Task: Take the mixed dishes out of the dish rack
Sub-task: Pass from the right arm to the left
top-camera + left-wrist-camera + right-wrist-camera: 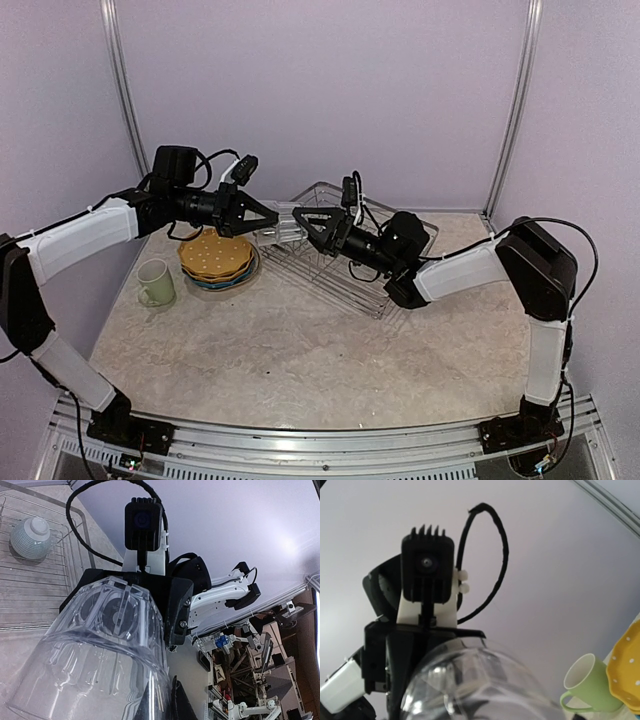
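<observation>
The clear glass (284, 236) hangs in the air between my two grippers, over the left end of the silver wire dish rack (400, 232). My left gripper (270, 222) is shut on its rim end; one finger (181, 702) lies against the glass wall (100, 660). My right gripper (300, 222) straddles its base end, with the glass (485, 685) at the bottom middle of that view. A small light-blue bowl (31, 537) lies upside down in the rack (35, 595). The pale green mug (155, 283) and a stack of plates with an orange one on top (214, 256) stand on the table to the left.
The mug (587, 685) and the orange plate's edge (627, 667) show in the right wrist view. The lilac back wall and two metal posts (122, 80) close the rear. Marble tabletop (320, 350) lies in front of the rack.
</observation>
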Action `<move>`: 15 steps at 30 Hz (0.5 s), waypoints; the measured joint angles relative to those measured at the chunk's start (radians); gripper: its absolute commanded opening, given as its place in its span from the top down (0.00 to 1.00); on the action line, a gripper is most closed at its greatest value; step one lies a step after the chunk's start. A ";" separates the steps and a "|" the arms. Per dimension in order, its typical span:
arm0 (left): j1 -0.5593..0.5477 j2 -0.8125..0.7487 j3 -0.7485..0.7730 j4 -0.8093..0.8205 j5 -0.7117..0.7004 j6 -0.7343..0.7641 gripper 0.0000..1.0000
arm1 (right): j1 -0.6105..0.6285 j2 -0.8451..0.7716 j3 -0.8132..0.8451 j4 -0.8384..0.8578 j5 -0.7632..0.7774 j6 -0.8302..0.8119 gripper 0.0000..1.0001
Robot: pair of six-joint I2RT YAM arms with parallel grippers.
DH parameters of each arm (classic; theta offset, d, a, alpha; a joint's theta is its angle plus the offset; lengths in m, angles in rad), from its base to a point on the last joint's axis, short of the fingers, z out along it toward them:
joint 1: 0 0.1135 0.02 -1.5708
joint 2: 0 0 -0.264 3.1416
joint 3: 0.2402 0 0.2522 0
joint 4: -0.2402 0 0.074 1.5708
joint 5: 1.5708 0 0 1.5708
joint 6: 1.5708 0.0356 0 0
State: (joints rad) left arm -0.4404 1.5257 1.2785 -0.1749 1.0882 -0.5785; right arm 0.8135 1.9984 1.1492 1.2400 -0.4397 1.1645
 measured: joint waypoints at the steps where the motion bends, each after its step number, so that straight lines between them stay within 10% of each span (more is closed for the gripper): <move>1: 0.002 0.000 0.000 0.000 0.000 0.000 1.00 | 0.000 0.000 0.000 0.000 0.000 0.000 0.54; 15: 0.016 -0.001 -0.007 -0.021 -0.025 0.003 1.00 | -0.012 -0.054 -0.091 -0.042 0.043 -0.058 0.03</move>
State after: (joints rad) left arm -0.4240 1.5246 1.2716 -0.1959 1.0630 -0.5758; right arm 0.8013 1.9442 1.0580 1.1984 -0.3965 1.1069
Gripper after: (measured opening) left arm 0.052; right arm 0.870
